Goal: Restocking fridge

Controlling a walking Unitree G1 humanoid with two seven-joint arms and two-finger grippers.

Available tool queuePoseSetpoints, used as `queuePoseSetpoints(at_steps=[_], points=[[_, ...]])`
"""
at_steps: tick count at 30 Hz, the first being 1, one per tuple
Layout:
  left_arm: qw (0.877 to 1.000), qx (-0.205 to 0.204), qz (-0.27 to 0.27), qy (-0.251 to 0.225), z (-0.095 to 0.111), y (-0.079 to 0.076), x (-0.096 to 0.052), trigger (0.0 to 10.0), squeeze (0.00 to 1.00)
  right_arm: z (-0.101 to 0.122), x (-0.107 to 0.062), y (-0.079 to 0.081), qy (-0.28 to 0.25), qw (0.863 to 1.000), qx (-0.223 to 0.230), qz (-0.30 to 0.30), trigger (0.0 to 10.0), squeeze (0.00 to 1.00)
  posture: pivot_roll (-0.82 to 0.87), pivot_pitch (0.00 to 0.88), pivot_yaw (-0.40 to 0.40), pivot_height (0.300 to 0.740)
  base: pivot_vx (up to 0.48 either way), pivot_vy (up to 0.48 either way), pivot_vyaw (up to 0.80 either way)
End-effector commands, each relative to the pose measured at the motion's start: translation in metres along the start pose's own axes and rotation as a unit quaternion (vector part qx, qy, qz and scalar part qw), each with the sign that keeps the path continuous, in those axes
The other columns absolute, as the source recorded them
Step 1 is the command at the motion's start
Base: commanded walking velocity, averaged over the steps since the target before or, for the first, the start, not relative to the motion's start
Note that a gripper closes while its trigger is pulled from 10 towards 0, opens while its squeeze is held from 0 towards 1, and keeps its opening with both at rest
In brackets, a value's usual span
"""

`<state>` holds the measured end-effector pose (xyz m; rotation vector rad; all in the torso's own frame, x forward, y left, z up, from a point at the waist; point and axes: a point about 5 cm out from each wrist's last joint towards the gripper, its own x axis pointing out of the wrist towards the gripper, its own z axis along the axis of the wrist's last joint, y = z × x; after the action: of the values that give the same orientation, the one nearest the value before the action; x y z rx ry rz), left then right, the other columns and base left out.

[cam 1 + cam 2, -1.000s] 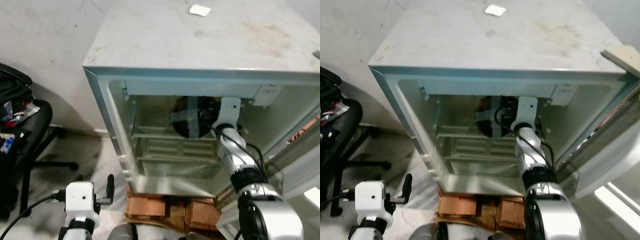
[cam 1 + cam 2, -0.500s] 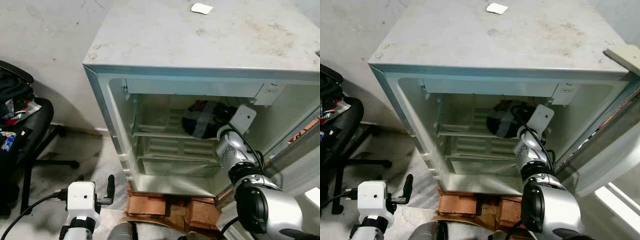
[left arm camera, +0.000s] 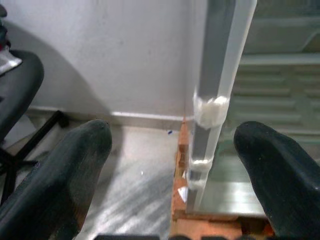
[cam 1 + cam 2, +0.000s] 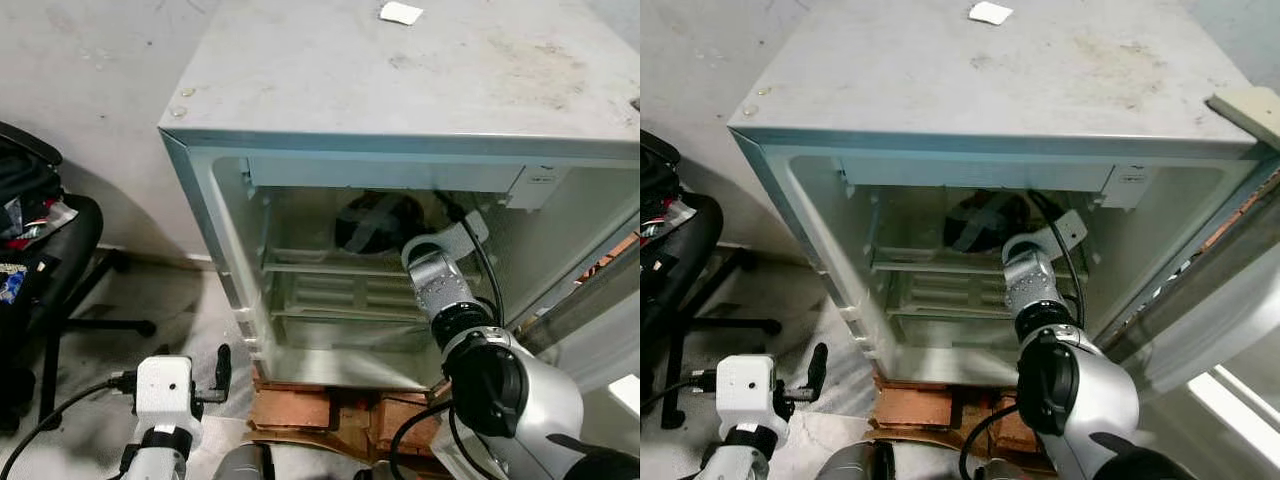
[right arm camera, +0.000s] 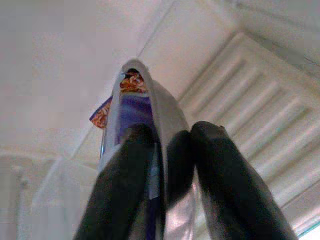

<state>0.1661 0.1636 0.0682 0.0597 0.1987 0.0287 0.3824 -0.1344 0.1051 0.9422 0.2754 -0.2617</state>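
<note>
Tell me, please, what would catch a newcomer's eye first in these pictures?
The open fridge on bricks, with the right gripper reaching inside, fingers pinching a silvery packet above the upper shelf. The left gripper hangs open beside the fridge's left wall, near a black chair.

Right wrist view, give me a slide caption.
Right claw pinching a silvery foil snack packet with purple print inside the white fridge.

Silver arms, black cables, white wrist block
</note>
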Motion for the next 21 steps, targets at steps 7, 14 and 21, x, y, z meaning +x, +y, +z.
queuePoseSetpoints(at_steps=[7, 14, 21], points=[[1.000, 0.007, -0.002, 0.005, 0.004, -0.004, -0.001, 10.0, 0.00, 0.013, 0.000, -0.011, -0.026, 0.995, -0.096, 0.017, 10.0, 1.00, 0.15, 0.177, -0.005, 0.740, 0.000, 0.000, 0.00], [1.000, 0.008, 0.000, 0.007, 0.005, -0.004, -0.001, 10.0, 0.00, 0.020, -0.002, -0.019, -0.057, 0.971, -0.228, 0.052, 10.0, 1.00, 0.14, 0.178, -0.003, 0.740, 0.000, 0.000, 0.00], [1.000, 0.013, -0.002, 0.005, 0.007, -0.005, 0.002, 10.0, 0.00, 0.014, -0.012, -0.018, -0.092, 0.919, -0.360, 0.134, 10.0, 1.00, 0.13, 0.170, -0.002, 0.740, 0.000, 0.000, 0.00]])
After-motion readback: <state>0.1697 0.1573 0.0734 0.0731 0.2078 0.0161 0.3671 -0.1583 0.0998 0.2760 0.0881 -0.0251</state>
